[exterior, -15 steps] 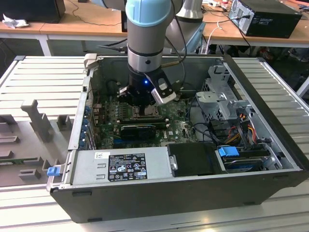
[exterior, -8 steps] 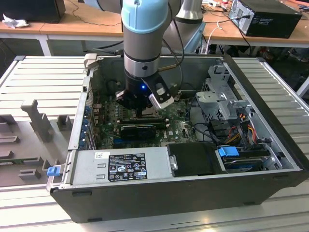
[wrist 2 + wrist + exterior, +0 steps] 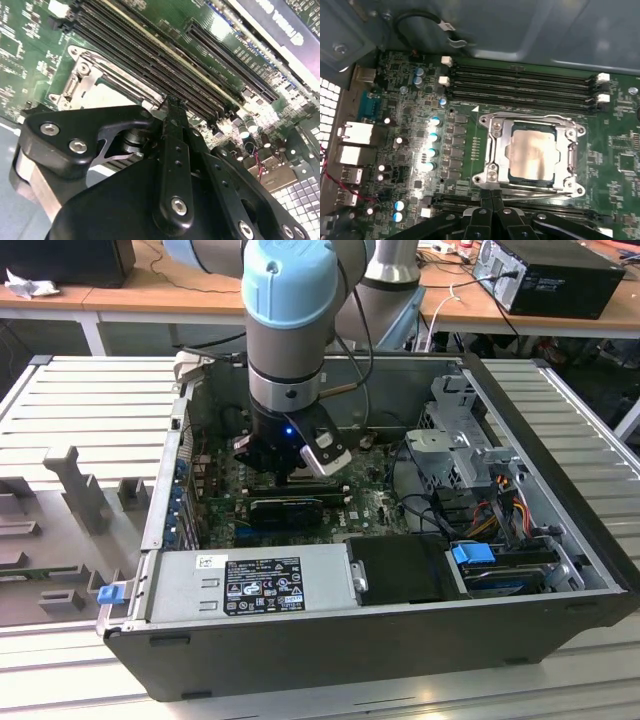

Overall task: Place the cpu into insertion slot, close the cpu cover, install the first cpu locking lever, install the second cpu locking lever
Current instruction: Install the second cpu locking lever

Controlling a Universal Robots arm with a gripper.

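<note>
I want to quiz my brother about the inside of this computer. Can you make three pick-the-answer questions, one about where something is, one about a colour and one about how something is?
1. Where is the cpu?
A. In the insertion slot
B. Held in the end effector
C. On the ribbed table outside the case

2. What colour is the motherboard?
A. Red
B. Green
C. White

3. How is the cpu cover?
A. Standing straight up
B. Taken off
C. Lying flat over the chip

Answers:
1. A, as the first wrist view shows the silvery chip sitting in its socket.
2. B, as the board is green in both wrist views.
3. C, as the metal frame lies around the chip's edges, with the chip top showing through its cut-out.
</note>
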